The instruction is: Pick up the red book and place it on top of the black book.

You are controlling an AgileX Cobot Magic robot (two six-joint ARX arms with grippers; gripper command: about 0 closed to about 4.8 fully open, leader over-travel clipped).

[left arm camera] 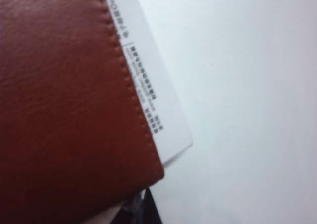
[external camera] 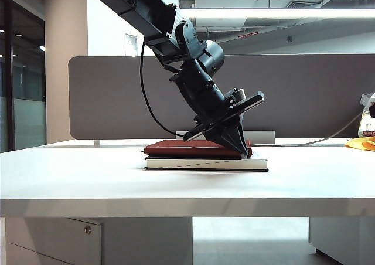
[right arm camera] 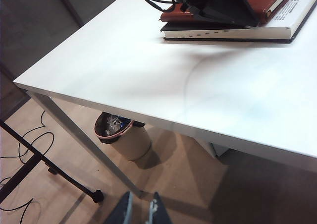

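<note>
The red book (external camera: 187,148) lies flat on top of the black book (external camera: 205,164) in the middle of the white table (external camera: 88,171). My left gripper (external camera: 243,152) slants down from the upper left and is shut on the red book's right end. In the left wrist view the maroon cover (left arm camera: 64,110) fills the left part of the frame, with a white printed strip of the black book (left arm camera: 158,100) beside it and a dark fingertip (left arm camera: 148,211) at the red book's corner. My right gripper (right arm camera: 140,209) hangs off the table over the floor, nearly shut, with nothing between its fingers.
A grey partition (external camera: 105,95) runs along the table's far side. Something yellow (external camera: 360,143) lies at the table's far right. Below the table's near edge (right arm camera: 163,122) stand a waste bin (right arm camera: 121,135) and a black stand leg (right arm camera: 49,169).
</note>
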